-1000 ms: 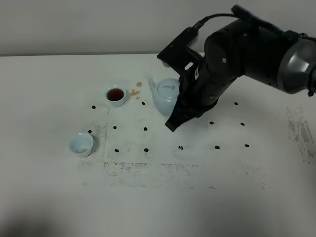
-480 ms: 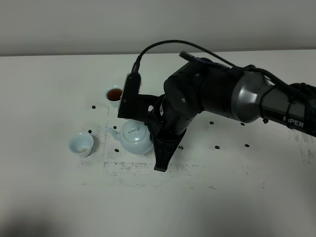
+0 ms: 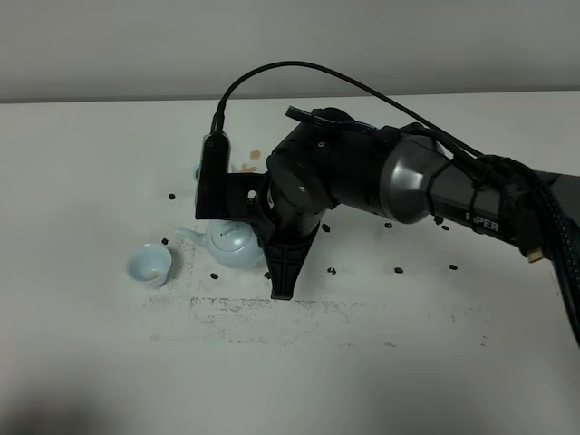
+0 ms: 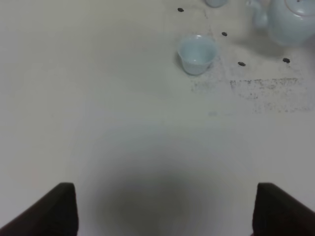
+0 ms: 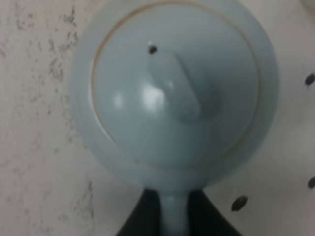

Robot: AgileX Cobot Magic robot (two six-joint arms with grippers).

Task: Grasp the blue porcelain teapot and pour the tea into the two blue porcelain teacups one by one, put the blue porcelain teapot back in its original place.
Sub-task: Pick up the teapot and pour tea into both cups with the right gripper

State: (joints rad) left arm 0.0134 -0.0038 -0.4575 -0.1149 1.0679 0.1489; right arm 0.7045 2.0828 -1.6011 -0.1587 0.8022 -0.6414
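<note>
The blue porcelain teapot (image 3: 228, 245) hangs in my right gripper (image 3: 263, 246), just right of the empty teacup (image 3: 149, 265), with its spout pointing at that cup. In the right wrist view the lid and knob (image 5: 174, 93) fill the picture, and the black fingers (image 5: 140, 219) pinch the loop handle (image 5: 173, 219). My right arm hides most of the other teacup, whose edge shows in the left wrist view (image 4: 215, 2). The left gripper (image 4: 167, 211) stands open over bare table, well short of the empty teacup (image 4: 197, 53) and the teapot (image 4: 290, 22).
Small black dots (image 3: 398, 269) are scattered over the white table, with scuffed grey marks (image 3: 272, 313) toward the front. Orange stains (image 3: 254, 155) lie at the back behind the arm. The right arm and its cable (image 3: 299, 68) span the middle of the table.
The right arm has carried the teapot from the back middle forward and to the left, up beside the empty teacup. The tea-filled cup is now covered by the arm.
</note>
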